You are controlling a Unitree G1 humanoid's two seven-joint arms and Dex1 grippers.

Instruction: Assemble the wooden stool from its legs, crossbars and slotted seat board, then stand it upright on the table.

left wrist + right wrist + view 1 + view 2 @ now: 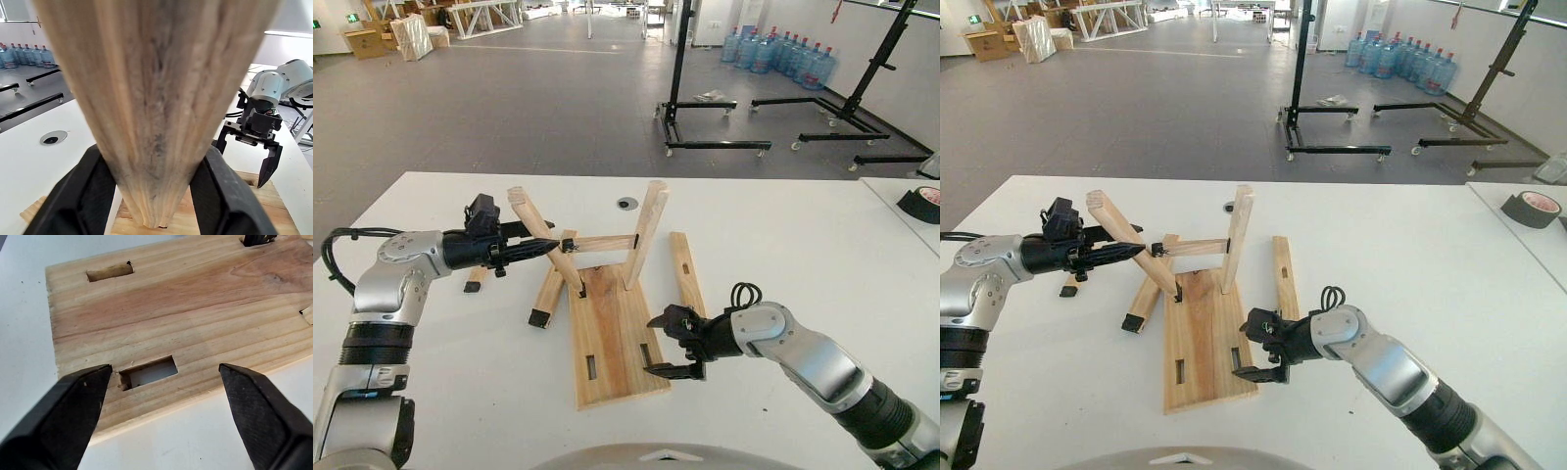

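The slotted seat board (607, 338) lies flat on the white table (783, 225). Two legs stand in its far slots: a tilted one (540, 235) and a more upright one (646, 233), with a crossbar (599, 243) fixed only to the upright one. My left gripper (534, 250) is shut on the tilted leg (151, 98), fingers (88, 196) pressing on both sides. A loose leg (686, 272) lies right of the board, another (548, 289) left of it. My right gripper (651, 345) hangs open at the board's near right edge, astride an empty slot (149, 371).
A short wooden piece (475, 279) lies under my left arm. The table has a cable hole (626, 204), and a tape roll (922, 204) sits on the neighbouring table at the right. Black wheeled frames (715, 122) stand on the floor beyond.
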